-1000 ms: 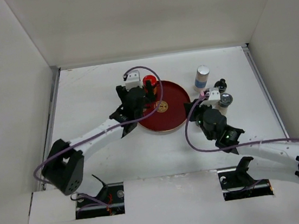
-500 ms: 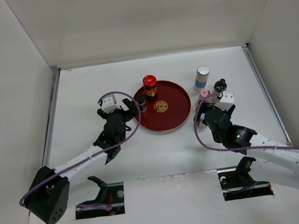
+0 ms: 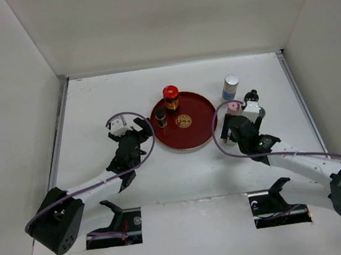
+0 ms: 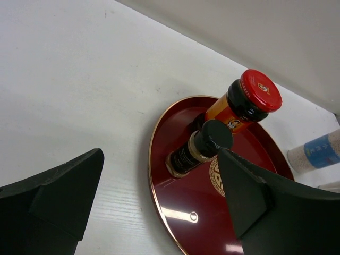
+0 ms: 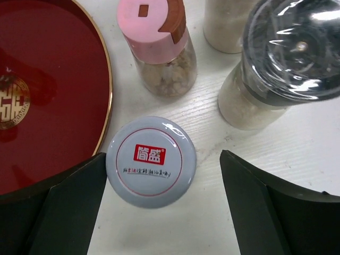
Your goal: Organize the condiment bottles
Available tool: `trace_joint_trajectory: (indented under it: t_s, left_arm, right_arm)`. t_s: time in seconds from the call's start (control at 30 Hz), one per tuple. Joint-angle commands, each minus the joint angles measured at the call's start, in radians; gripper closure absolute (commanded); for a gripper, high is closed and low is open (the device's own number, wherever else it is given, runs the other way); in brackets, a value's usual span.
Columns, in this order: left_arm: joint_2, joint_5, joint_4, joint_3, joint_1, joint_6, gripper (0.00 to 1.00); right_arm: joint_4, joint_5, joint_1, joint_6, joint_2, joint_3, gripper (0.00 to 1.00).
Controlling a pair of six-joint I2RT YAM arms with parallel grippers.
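Two condiment bottles stand on the dark-red tray: a red-capped jar and a small black-capped bottle. My left gripper hangs open and empty just left of the tray. My right gripper is open around a grey-lidded jar; the left finger is at the lid's edge and the right finger stands well apart. Beyond it are a pink-capped shaker, a black-topped grinder and a white bottle with a blue band.
The tray's gold rim runs close to the grey-lidded jar on its left. White walls enclose the table on three sides. The pink shaker, grinder and white bottle crowd just beyond the right gripper.
My left arm has drawn back left from the tray, and the small black-capped bottle now stands there. My right gripper has opened and now straddles the grey-lidded jar.
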Motion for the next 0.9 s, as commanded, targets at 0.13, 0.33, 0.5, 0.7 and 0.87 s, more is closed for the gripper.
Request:
trace_joint_trajectory:
  t_s: [0.13,0.33,0.5,0.7,0.87]
  left_arm:
    - [0.026,0.027,0.077,-0.005,0.018,-0.035,0.11]
    - [0.023,0.026,0.079,-0.014,0.034,-0.045,0.11]
    - [0.012,0.027,0.083,-0.031,0.060,-0.080,0.11]
    - [0.001,0.029,0.083,-0.049,0.084,-0.092,0.11]
    - [-0.006,0.029,0.083,-0.056,0.087,-0.094,0.11]
  right_arm:
    - [0.129,-0.065,-0.029,-0.061,0.082,0.052,0.23]
    - [0.115,0.073,0.026,-0.123,-0.032,0.087,0.56]
    - [0.101,0.056,0.120,-0.170,-0.038,0.216,0.54]
    - [0.302,-0.074,0.226,-0.175,0.221,0.345,0.54]
    - [0.367,-0.119,0.276,-0.199,0.440,0.501,0.54]
